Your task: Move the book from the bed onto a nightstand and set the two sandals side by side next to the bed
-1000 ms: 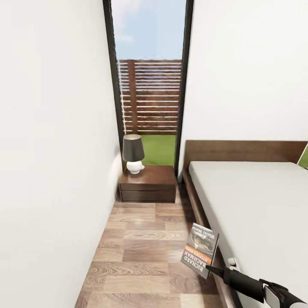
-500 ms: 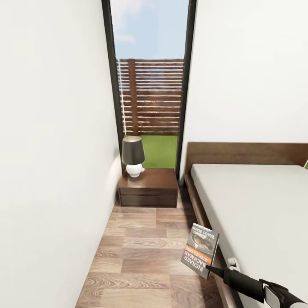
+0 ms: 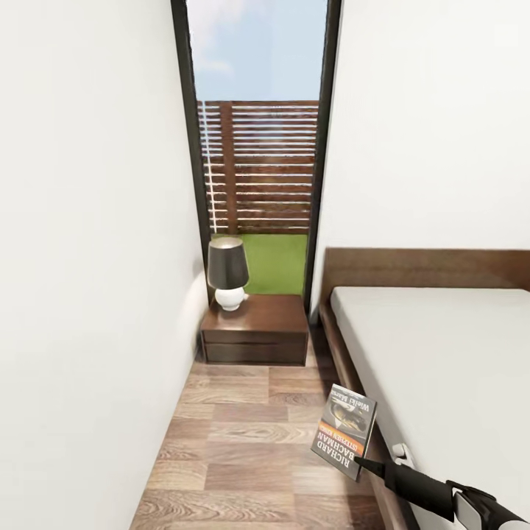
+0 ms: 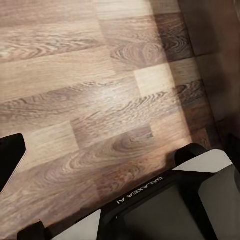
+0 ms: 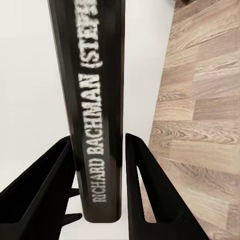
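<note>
My right gripper [image 3: 359, 464] is shut on the lower edge of the book [image 3: 344, 430], holding it flat over the floor beside the bed [image 3: 442, 368]. The book has a dark cover, white lettering and an orange band. In the right wrist view its spine [image 5: 97, 110] stands between the two black fingers [image 5: 37, 195]. The nightstand [image 3: 255, 333] stands ahead at the end of the aisle, under the window, left of the brown headboard [image 3: 427, 266]. The sandals are out of view.
A black-shaded lamp [image 3: 227, 272] sits on the nightstand's left half. A white wall [image 3: 88, 294] closes the aisle's left side and the bed frame [image 3: 346, 375] its right. The left wrist view shows wood-plank floor [image 4: 100, 100] and part of my base [image 4: 170, 205].
The whole head view has shifted as the camera moved forward along the aisle; the nightstand sits a little lower in the picture. The book stays held the same way.
</note>
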Controlling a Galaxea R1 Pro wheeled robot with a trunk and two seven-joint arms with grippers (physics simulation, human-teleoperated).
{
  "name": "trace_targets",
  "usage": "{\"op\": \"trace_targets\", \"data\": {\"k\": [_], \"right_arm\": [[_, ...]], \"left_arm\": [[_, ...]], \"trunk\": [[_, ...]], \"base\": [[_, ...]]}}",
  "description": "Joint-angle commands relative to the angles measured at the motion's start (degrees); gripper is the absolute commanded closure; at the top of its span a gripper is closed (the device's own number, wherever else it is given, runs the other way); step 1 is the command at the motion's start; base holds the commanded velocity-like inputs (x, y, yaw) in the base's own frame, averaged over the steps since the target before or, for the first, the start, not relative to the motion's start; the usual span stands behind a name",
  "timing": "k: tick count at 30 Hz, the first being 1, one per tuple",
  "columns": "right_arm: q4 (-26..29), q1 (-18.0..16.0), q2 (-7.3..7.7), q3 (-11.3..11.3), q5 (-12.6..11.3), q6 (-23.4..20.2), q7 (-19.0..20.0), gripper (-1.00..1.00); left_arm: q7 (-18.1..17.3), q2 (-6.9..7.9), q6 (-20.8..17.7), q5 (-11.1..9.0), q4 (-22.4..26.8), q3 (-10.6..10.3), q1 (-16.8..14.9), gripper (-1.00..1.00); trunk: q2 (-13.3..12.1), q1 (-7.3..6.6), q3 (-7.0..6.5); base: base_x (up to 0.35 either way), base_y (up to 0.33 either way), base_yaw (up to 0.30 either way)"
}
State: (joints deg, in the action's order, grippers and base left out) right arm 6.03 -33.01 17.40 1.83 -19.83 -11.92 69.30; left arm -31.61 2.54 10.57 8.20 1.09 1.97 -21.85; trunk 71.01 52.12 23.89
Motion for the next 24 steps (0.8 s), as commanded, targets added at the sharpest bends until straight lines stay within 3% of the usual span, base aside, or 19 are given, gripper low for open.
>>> {"op": "trace_targets", "data": {"k": [1, 24], "right_arm": [[0.0, 0.0, 0.00, 0.5, -0.1, -0.6, 0.2, 1.00], [-1.3, 0.0, 0.00, 0.5, -0.1, -0.6, 0.1, 1.00]], "left_arm": [[0.0, 0.01, 0.4, 0.6, 0.0, 0.2, 0.0, -1.00], [0.0, 0.01, 0.4, 0.6, 0.0, 0.2, 0.0, -1.00]], "trunk": [[0.0, 0.02, 0.06], [0.0, 0.02, 0.06]], "base": [[0.217, 0.000, 0.000], [0.216, 0.000, 0.000]]}}
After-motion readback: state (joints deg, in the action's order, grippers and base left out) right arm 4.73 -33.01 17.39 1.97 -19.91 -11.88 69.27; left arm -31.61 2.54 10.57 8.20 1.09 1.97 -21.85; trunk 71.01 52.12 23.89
